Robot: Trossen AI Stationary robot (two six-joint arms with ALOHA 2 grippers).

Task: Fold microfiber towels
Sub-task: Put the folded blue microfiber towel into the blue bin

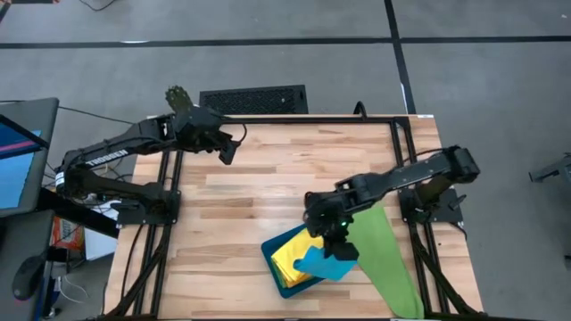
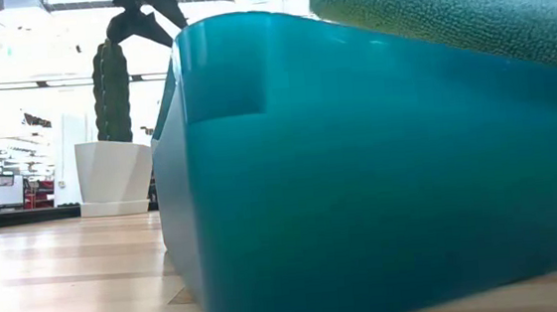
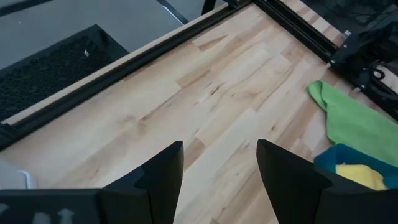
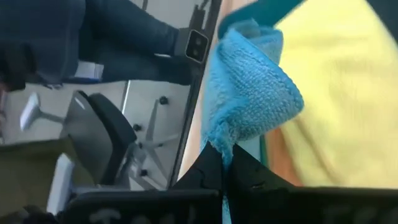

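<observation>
Clamped on a corner of the blue towel [image 4: 249, 93], my right jaws [image 4: 222, 163] lift it over the tray [image 1: 278, 275], near right on the desk [image 1: 250, 187]. Soft, light, floppy: hold edges. Left jaws [image 3: 219, 163] gape, idle, far left.

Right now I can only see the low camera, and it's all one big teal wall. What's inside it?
Observer: A yellow towel lies in the teal tray.
Operator: Is the robot grabbing anything?
Observer: Yes. The right gripper has its jaws shut on the blue towel, over the tray.
Operator: What's the fuzzy green thing on top?
Observer: The blue towel, hanging from the right gripper over the tray.
Operator: And the other arm?
Observer: The left gripper waits open at the table's far side, holding nothing.
</observation>
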